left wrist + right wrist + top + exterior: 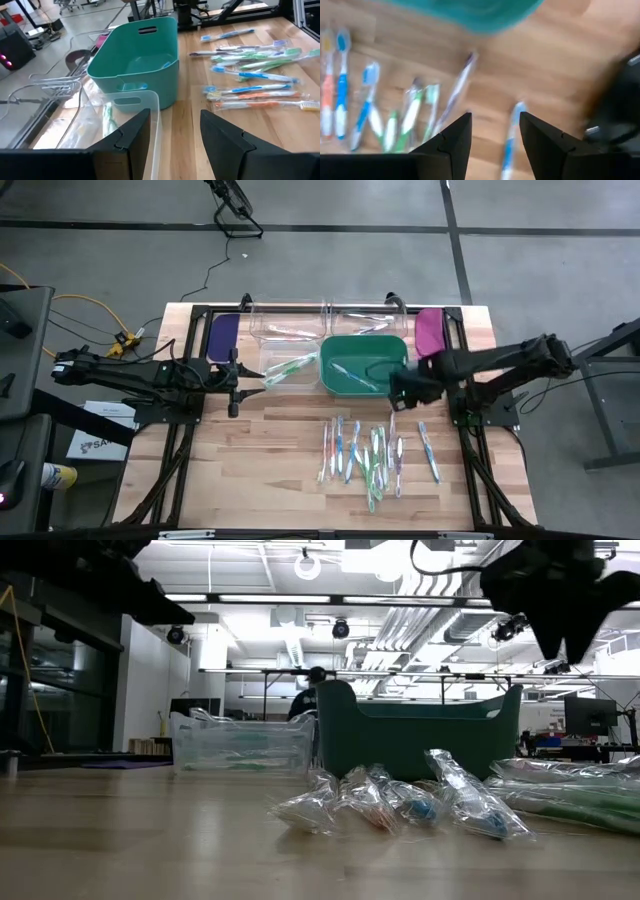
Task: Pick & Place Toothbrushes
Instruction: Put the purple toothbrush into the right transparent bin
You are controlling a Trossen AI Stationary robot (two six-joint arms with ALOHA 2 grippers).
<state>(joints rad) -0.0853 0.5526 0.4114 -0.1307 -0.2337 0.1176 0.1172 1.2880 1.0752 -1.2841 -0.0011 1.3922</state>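
Both fingers gape empty: right fingers (491, 137) hover above toothbrushes (372, 452) on the surface (260, 470) (beside the green bin (363, 365)); left fingers (172, 137) over a clear bin (290, 365).

Wooden table (250, 450) with toothbrushes (372, 452), green bin (362, 365), clear bins (285, 340).

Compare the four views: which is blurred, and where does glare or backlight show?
Right wrist view: motion-blurred, the toothbrushes and green bin smeared. Low view: bright ceiling lights backlight the scene, leaving the right claw a dark shape; glare on the wrappers. Left wrist view: sharp, with sheen on the clear bin. High view: evenly lit.
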